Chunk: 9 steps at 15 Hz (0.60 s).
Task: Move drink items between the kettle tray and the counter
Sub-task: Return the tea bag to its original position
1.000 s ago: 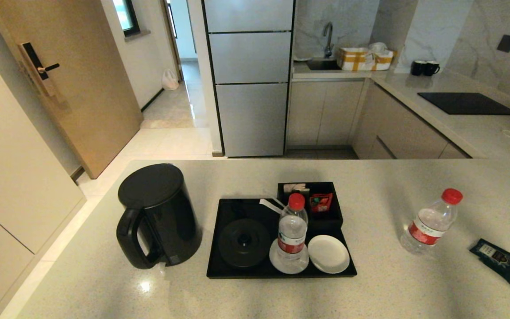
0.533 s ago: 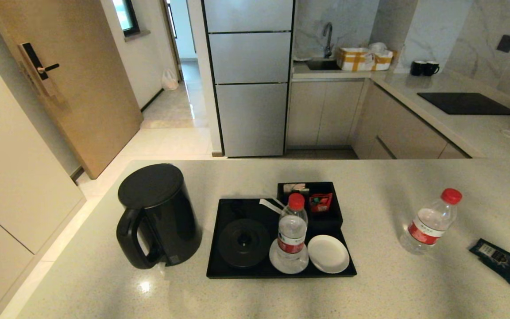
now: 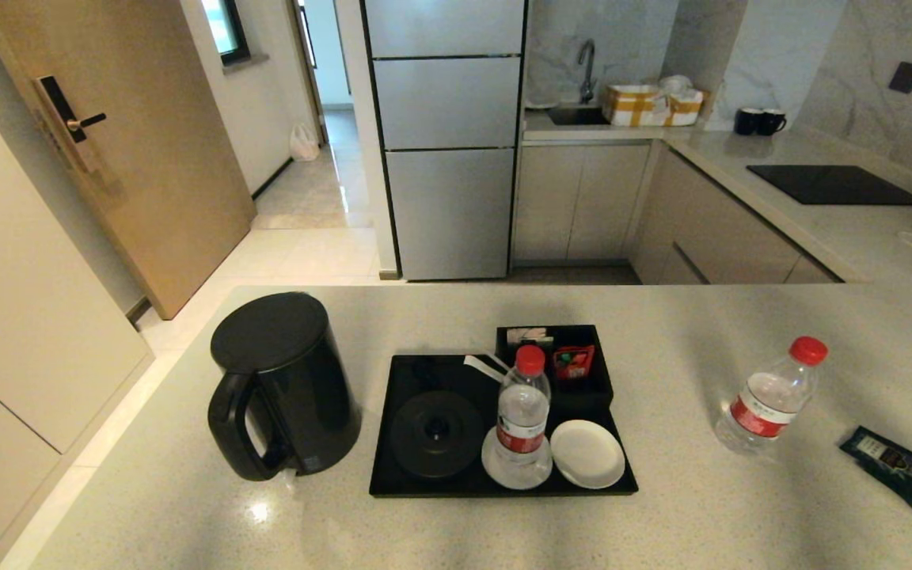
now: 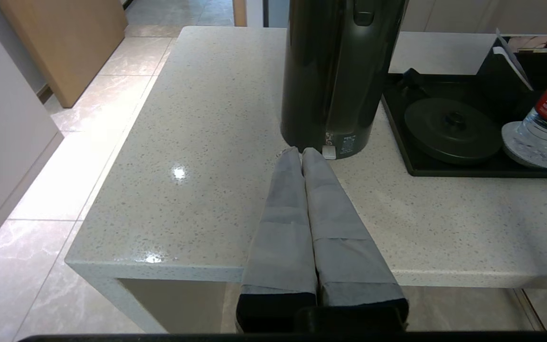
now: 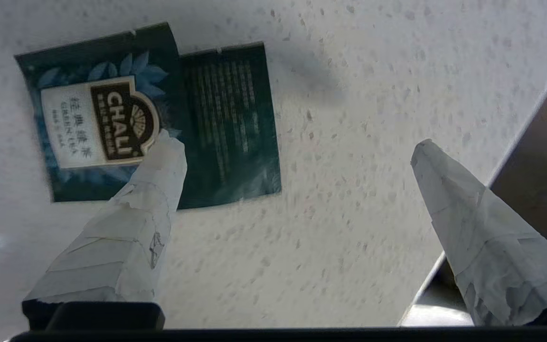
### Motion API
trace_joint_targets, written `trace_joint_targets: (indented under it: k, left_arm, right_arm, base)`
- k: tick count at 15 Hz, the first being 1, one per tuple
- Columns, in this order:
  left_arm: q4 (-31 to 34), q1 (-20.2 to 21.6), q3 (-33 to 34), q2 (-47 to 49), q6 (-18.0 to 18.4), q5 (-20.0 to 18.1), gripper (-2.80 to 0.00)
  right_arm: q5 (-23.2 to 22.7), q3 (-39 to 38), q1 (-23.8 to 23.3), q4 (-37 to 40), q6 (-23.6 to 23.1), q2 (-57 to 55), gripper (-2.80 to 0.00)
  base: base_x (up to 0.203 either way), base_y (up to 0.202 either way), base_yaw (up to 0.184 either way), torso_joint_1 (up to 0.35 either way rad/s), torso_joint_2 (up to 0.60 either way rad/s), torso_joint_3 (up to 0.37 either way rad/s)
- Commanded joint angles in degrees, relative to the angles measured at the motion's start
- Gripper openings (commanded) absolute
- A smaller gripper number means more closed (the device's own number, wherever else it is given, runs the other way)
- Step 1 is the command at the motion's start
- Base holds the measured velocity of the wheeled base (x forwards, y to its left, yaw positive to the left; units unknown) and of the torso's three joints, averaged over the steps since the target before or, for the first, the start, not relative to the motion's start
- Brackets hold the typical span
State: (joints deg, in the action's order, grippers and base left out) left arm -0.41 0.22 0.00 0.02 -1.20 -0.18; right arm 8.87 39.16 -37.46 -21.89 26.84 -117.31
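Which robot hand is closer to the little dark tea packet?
The right. The right gripper hangs open just above the tea packet, near the counter's right end. The left gripper is shut, far off beside the kettle.

kitchen beyond the worktop

at top centre a tall grey fridge [image 3: 446,138] stands on pale glossy floor tiles [image 3: 305,253]. upper left, a wooden door [image 3: 119,134] carries a black handle lock [image 3: 68,117], with a white cabinet [image 3: 20,309] at the left edge. upper right, marble walls [image 3: 804,63] back a sink with a tap [image 3: 585,71], a yellow-taped box [image 3: 652,104], two black mugs [image 3: 758,121] and a black hob [image 3: 834,184].
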Motion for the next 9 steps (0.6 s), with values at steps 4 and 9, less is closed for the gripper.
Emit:
trace_joint_targets:
  k: [4,9]
  left_arm:
    - [0.0,0.0,0.1,0.0,0.0,0.0,-2.8]
    - [0.0,0.0,0.1,0.1,0.0,0.0,-2.8]
  right_arm:
    - [0.2,-3.6,2.0,-13.5,-4.2,-4.7,0.0]
    - [-0.4,-2.9,5.3,-13.8,-1.7,-4.2,0.0]
  base:
    - [0.0,0.0,0.0,0.0,0.0,0.0]
    - [0.0,0.0,0.0,0.0,0.0,0.0]
